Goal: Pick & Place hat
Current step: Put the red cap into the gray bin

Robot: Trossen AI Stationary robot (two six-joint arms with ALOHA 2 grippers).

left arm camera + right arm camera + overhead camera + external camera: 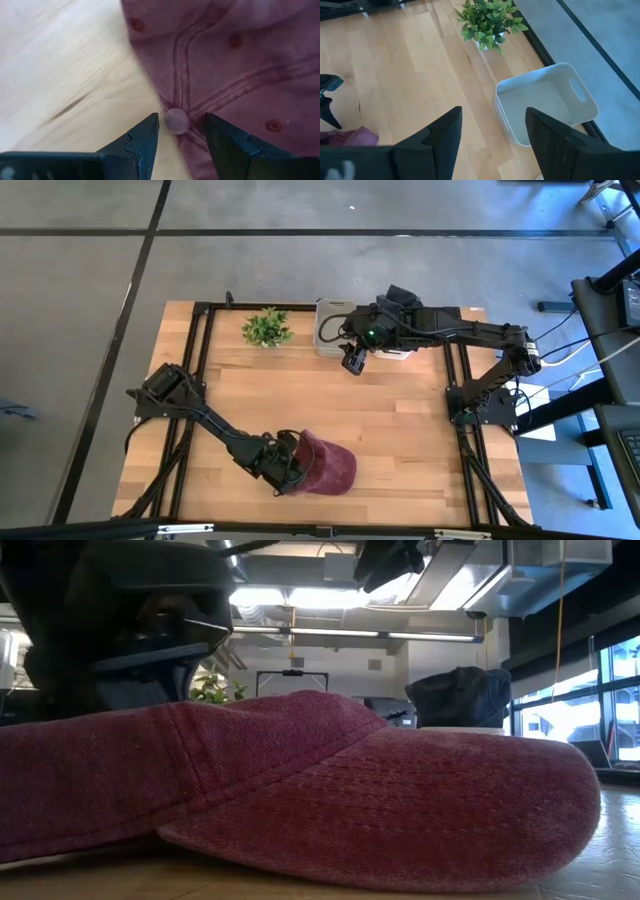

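The dark red hat [330, 466] lies on the wooden table near its near edge, resting on its brim and lower rim [350, 860]. My left gripper [291, 470] is at the hat's left side, open. In the left wrist view its fingers [180, 131] stand on either side of the crown's top button [177, 121]. My right gripper [352, 360] hangs open above the far part of the table, next to the white bin [545, 100], with nothing between its fingers [492, 127]. My left gripper comes at the hat's crown from the table's left, one finger [145, 137] over bare wood and the other [225, 142] over the red cloth beside the button. Whether either finger touches the hat, I cannot tell.
A small green plant [266, 328] stands at the far edge, left of the white bin [328, 330]. Black frame rails [200, 360] run along the table's left and right sides. Bare wood [300, 400] lies between the hat and the bin.
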